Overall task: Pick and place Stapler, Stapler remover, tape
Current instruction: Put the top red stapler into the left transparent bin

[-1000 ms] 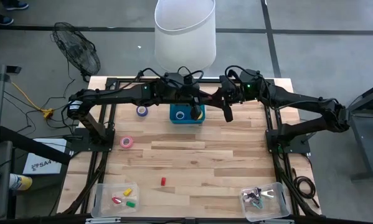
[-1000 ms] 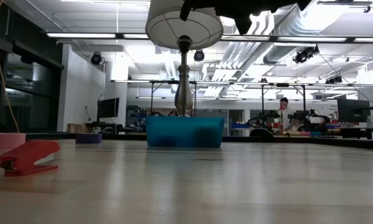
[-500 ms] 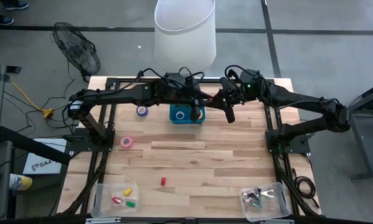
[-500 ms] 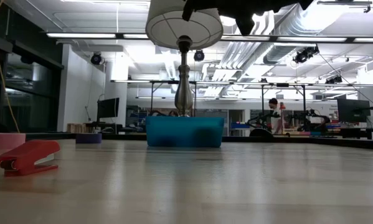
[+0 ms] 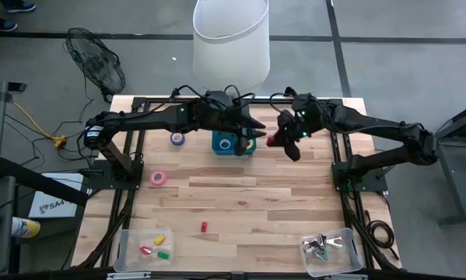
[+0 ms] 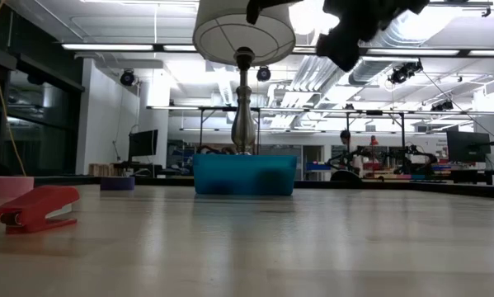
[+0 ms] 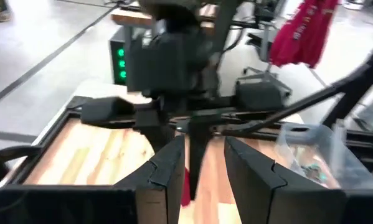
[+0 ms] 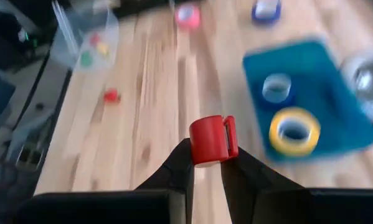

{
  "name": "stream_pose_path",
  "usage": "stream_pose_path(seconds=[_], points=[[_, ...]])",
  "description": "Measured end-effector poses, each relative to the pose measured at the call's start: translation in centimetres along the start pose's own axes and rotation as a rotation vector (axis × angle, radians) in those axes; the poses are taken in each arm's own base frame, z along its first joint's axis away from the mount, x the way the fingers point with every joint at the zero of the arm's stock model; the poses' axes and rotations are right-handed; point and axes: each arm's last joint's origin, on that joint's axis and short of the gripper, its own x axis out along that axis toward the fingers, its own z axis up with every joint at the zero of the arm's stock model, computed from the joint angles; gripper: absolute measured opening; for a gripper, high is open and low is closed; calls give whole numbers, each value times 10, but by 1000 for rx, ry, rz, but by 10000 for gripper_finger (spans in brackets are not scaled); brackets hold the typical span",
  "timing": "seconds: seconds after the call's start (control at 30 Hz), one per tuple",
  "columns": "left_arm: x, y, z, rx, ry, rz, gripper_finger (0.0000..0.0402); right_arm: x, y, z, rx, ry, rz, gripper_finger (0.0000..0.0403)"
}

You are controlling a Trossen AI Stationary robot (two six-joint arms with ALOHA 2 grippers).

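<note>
Beside the blue tray (image 5: pixel 234 145), my right gripper (image 8: pixel 210 167) pinches a red object (image 8: pixel 213 140). Over the tray, my left gripper's (image 7: pixel 198 165) jaws stand apart, empty. Blue and yellow tape (image 8: pixel 294 132) lie inside.

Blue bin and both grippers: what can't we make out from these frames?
- Blue bin, low view: contents hidden behind its front wall.
- Left gripper, high view: hangs over the bin, covering part of the inside.
- Red object in the right gripper, right wrist view: only one end shows, type unclear.
- Clear tray, high view: contents too small to identify.
</note>
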Motion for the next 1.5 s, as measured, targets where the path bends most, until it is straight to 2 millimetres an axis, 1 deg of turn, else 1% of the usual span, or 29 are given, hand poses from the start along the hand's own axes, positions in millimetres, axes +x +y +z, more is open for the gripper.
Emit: stream_pose_path(seconds=[0.1, 0.27, 0.37, 0.5, 0.6, 0.7, 0.83, 0.97, 1.03, 1.23, 1.37, 1.5], points=[[-2, -10, 0, 26, 12, -28, 113, 1, 7, -10, 35, 101, 15, 48], [-10, -33, -10, 72, 143, -32, 113, 4, 28, -25, 89, 248, 23, 48], [-14, -47, -20, 102, 239, -29, 113, 7, 45, -34, 137, 337, 32, 48], [-21, -69, -35, 141, 380, -11, 113, 9, 70, -49, 205, 465, -3, 48], [-29, -83, -46, 176, 484, 51, 113, 9, 91, -60, 269, 542, -40, 48], [-34, -93, -61, 187, 582, 121, 113, 7, 113, -72, 357, 607, -79, 48], [-41, -104, -75, 184, 667, 178, 113, 3, 142, -88, 520, 671, -130, 48], [-43, -112, -92, 197, 732, 176, 113, -4, 173, -107, 684, 711, -195, 52], [-43, -115, -99, 199, 754, 174, 113, -5, 187, -118, 740, 739, -235, 53], [-44, -120, -121, 197, 814, 182, 113, -2, 224, -149, 910, 850, -329, 48], [-46, -121, -132, 192, 857, 187, 113, 3, 249, -168, 1021, 939, -344, 58], [-47, -120, -143, 191, 897, 203, 113, 12, 264, -187, 1091, 1000, -423, 61]])
